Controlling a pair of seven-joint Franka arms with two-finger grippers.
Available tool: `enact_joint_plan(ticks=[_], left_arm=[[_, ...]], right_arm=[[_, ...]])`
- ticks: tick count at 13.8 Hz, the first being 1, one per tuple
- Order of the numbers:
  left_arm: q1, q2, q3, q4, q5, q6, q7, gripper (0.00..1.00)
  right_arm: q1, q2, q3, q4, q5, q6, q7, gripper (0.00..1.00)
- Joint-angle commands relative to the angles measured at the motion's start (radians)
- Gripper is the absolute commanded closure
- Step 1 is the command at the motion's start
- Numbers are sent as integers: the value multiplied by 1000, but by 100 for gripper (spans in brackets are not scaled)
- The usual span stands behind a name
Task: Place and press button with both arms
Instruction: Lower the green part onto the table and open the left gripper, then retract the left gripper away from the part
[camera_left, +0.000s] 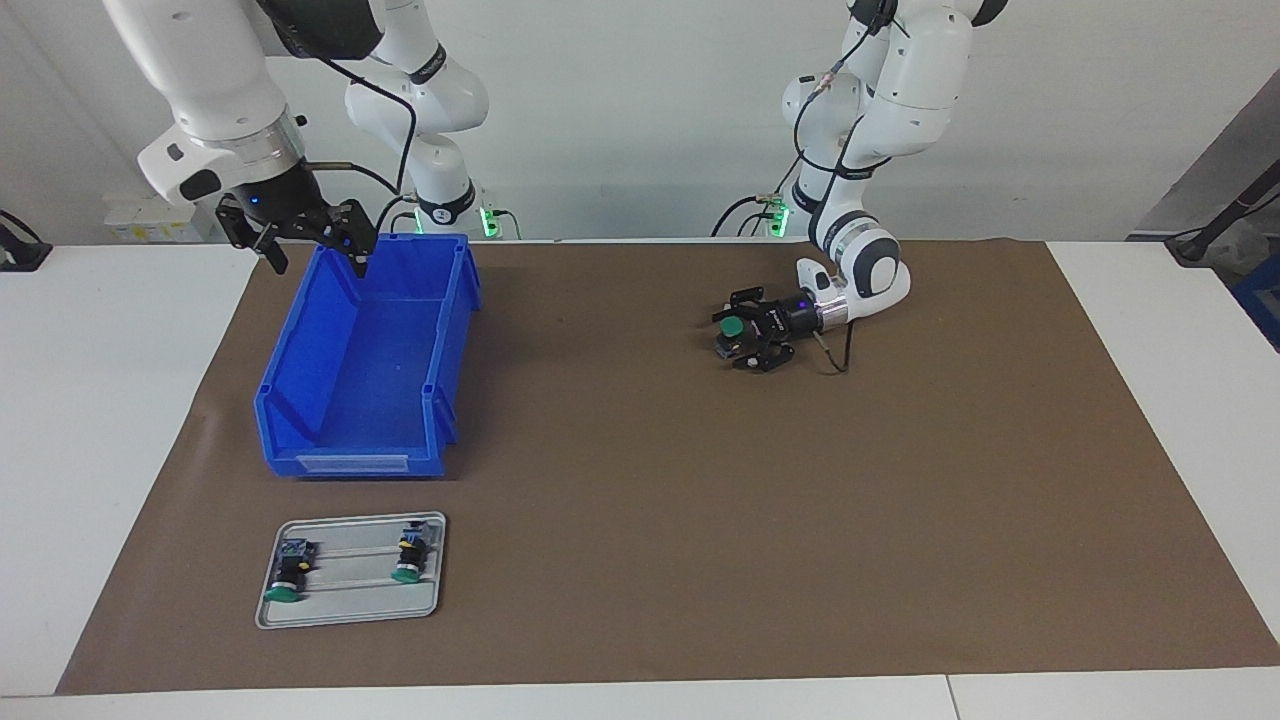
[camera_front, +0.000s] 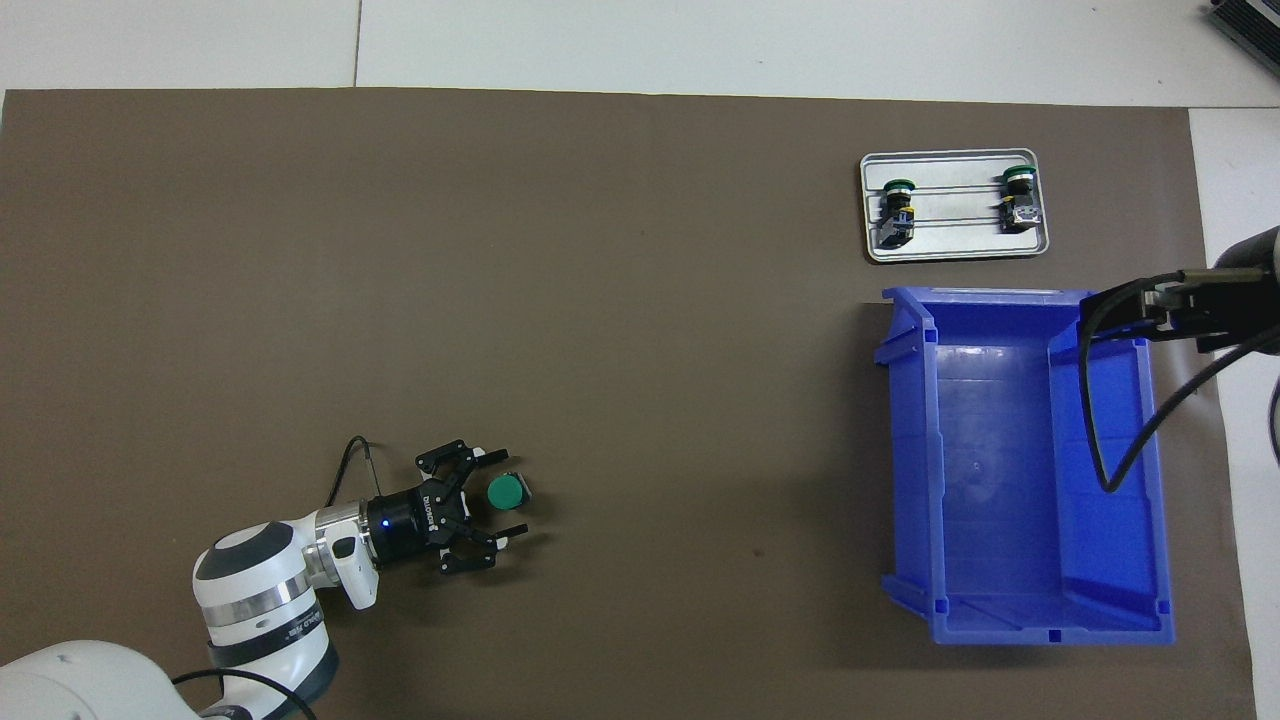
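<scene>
Here, the brown mat (camera_left: 640, 520) is lying flat and matte over the white table (camera_left: 110, 420), covering most of it.

Button (camera_front: 506, 491): round green cap, dark body, standing on the mat toward the left arm's end of the table, well apart from the bin. It is sitting between the fingers of the left gripper (camera_front: 502, 507); the jaws are standing wide on either side of it, and contact cannot be told.

Left gripper: black, two-fingered, lying low and level over the mat on a white jointed arm with grey joint covers.

Right gripper (camera_left: 318, 255): black, hanging over the bin's end farthest from the robots, jaws spread wide and holding nothing. In the overhead view only part of it and its cable are showing.

Bin (camera_left: 365, 370): blue glossy plastic, rectangular, open-topped, with a low cut-down lip at the end farthest from the robots. It is resting on the mat toward the right arm's end of the table.

Tray (camera_left: 350, 612): shallow grey metal rectangle with rounded corners, sitting on the mat farther from the robots than the bin.

Spare buttons (camera_left: 290, 572), two: green caps, black cylindrical bodies, lying on their sides in the tray, apart from each other, caps pointing away from the robots.
</scene>
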Motion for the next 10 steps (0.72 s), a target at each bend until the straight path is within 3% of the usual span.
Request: enact_joint_plan(ticks=[1,3,7,10], left_arm=[[124,-19,5,-20,149,-15,83,3],[224,-19,5,-2,246,-24,77,4],[359,-21,8,101,326,-26,-16,4],[449,-30,10,286,470,-30,-284,4]], right_arm=[[-6,-9,2,-4,12,-11,-23,0],[-6,-9,2,-6,12,-11,-23,0],[-6,-9,2,-4,12,-11,-24,0],[-6,-9,2,-4,12,-11,-23,0]])
